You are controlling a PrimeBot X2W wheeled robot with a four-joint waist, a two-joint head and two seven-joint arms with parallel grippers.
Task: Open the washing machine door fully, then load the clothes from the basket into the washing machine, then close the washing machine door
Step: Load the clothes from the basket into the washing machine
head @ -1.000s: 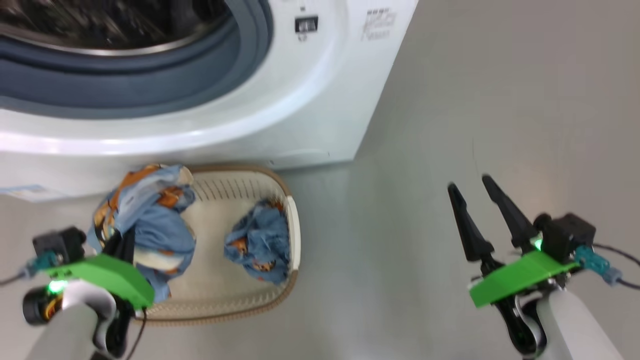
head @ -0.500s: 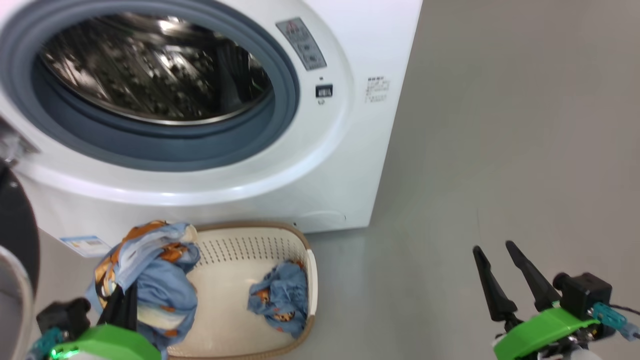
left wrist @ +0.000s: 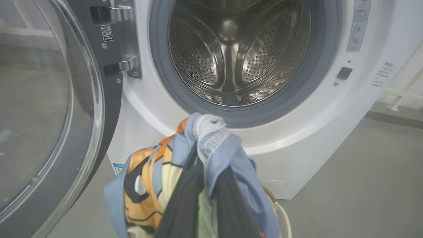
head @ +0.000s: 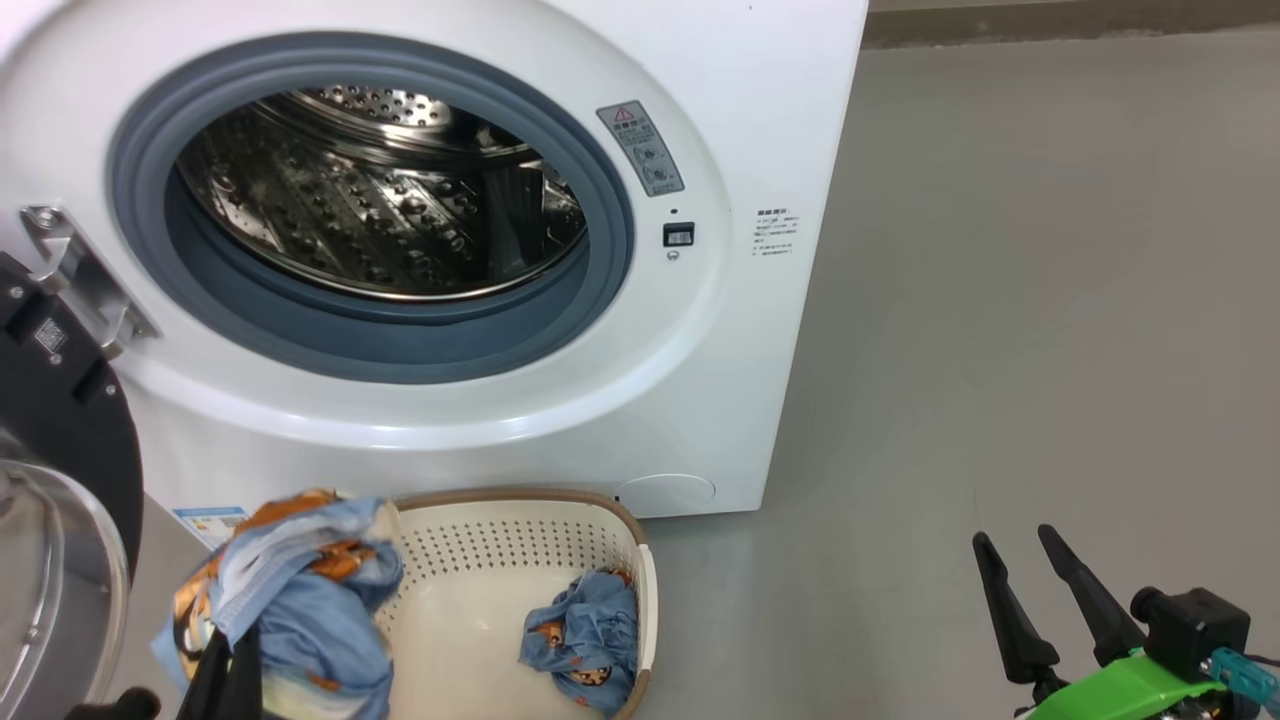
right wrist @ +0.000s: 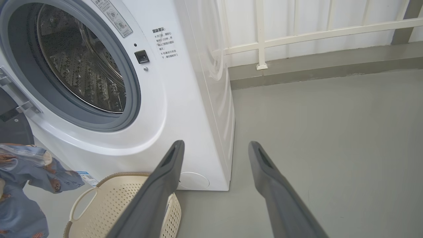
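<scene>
Washer (head: pixel 760 120): big, white, boxy, front-loading, with a round mouth ringed by a grey-blue gasket (head: pixel 400 345) and a perforated steel drum (head: pixel 380 210) gleaming inside. Mouth facing out toward the robot, drum axis level, front to back. Door (left wrist: pixel 49 109) swung wide off the washer's hinge side: glossy black rim, clear bulging glass, inner face turned outward, joined to the washer's front by a metal hinge (left wrist: pixel 127 36).

Beside the mouth on the latch side, a grey sticker (head: pixel 642 148) with a red warning triangle on top, symbols below too small to read. Just under it, a small black square (head: pixel 679 235). Nearer the washer's edge, a few lines of Chinese print (head: pixel 775 232), not legible. Low on the washer's front, a blue label (head: pixel 210 520), text too small. On the door by the hinge, a QR code (left wrist: pixel 106 33).

Basket (head: pixel 500 540) on the floor (head: pixel 1000 300) close before the washer's foot: cream, perforated, brown rim.

Bundle (left wrist: pixel 218 148): light-blue cloth with orange print and a white patch, raised before the washer's lower front, just under the mouth, draping down over both fingers, long axis roughly upright. Left pincer (left wrist: pixel 208 165) clamped shut on it. Second bundle (head: pixel 585 650), same cloth, crumpled in the basket's end away from the hinge side.

Right pincer (head: pixel 1012 540) gaping wide, empty, over the floor out from the washer's latch-side corner, fingers aimed toward that corner.
</scene>
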